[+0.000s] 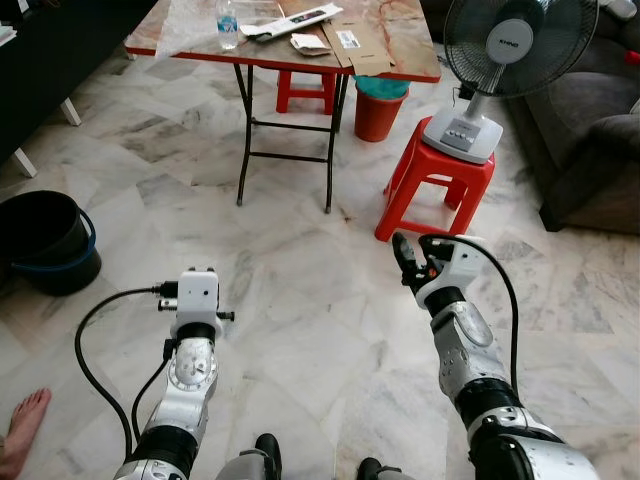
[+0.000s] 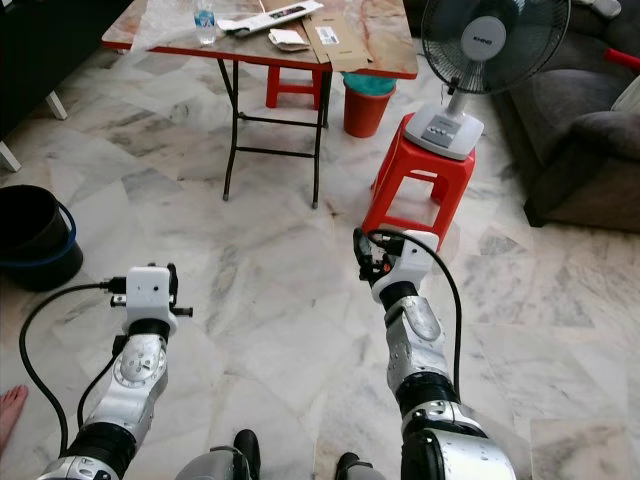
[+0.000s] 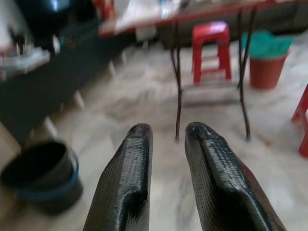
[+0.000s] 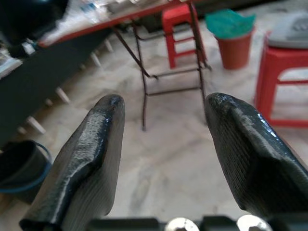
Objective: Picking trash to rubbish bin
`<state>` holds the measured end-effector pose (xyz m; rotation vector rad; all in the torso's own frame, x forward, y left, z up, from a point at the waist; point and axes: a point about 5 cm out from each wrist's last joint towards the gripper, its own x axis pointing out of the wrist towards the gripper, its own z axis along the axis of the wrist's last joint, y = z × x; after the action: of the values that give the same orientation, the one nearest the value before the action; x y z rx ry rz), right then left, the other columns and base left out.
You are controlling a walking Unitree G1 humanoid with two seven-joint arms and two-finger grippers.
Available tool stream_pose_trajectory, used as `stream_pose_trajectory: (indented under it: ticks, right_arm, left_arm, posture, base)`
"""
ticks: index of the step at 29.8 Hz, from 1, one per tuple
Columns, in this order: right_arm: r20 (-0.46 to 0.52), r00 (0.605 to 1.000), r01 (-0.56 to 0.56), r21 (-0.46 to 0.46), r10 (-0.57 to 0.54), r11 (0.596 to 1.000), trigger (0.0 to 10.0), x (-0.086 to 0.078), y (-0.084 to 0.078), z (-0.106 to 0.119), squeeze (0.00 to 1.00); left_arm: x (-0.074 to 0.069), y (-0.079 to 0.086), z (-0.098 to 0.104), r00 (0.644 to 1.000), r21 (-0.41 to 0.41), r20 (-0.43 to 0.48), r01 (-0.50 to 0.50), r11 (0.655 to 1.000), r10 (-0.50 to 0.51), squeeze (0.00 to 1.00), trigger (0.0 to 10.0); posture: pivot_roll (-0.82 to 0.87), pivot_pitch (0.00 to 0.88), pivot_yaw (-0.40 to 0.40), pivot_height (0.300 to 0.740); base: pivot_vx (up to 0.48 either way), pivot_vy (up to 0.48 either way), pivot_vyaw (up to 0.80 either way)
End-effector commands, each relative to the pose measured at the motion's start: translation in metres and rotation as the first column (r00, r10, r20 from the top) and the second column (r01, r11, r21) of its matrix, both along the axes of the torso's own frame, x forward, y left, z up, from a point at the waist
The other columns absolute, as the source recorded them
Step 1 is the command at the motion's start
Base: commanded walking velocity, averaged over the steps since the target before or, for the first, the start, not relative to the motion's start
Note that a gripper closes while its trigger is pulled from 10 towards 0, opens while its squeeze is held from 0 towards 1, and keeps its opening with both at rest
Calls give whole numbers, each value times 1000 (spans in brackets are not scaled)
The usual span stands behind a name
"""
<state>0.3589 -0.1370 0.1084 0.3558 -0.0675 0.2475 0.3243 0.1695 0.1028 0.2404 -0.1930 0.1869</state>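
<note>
A folding table [image 1: 400,68] stands ahead with crumpled paper [image 1: 306,43], flat cardboard [image 1: 360,45], a long white box [image 1: 300,18] and a plastic bottle [image 1: 228,25] on it. Under its right end is an orange bin [image 1: 380,105] with a teal liner, which also appears in the right wrist view as the orange bin [image 4: 234,43]. Both arms are held low over the marble floor, far short of the table. My right gripper [image 4: 163,103] is open and empty. My left gripper [image 3: 166,132] has its fingers close together with nothing between them.
A fan [image 1: 505,45] stands on a red stool [image 1: 435,185] to the right of the table, beside a dark sofa [image 1: 590,130]. Another red stool [image 1: 305,90] is under the table. A black bucket [image 1: 45,240] sits at the left, and a person's bare foot [image 1: 22,430] is at the lower left.
</note>
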Motion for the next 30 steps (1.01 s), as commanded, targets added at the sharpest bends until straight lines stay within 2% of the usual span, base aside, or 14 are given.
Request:
stream_pose_trajectory:
  ticks: [1,7,12,16,21,30]
  right_arm:
    - [59,998,0,-3,0,1000,10000,3,1,13,0]
    - [103,995,-17,2,17,1000,10000,4,9,22,0]
    - [106,994,-42,13,41,999,10000,4,13,25,0]
    - [121,990,-79,26,76,997,10000,3,23,31,0]
    - [150,983,-107,4,106,994,10000,3,32,37,0]
    - [152,980,-133,12,130,991,10000,1,39,39,0]
  left_arm:
    - [2,-7,10,999,33,34,18,999,-19,0,10000]
    - [1,-12,23,997,55,76,23,998,-27,0,10000]
    - [-2,-14,24,997,71,71,26,997,-31,0,10000]
    - [-8,-12,25,998,74,57,8,997,-13,0,10000]
    - [-9,-9,31,998,73,69,-10,997,5,0,10000]
    - [-11,-6,36,997,67,67,-31,997,27,0,10000]
  posture:
    - [17,170,-59,740]
    - [19,162,-59,740]
    - [20,160,-59,740]
    - [38,170,-61,740]
    - [50,181,-69,740]
    - [55,191,-75,740]
  base:
    - [405,0,0]
    - [435,0,713]
    - [450,0,0]
    - [469,0,0]
    - [472,0,0]
    - [472,0,747]
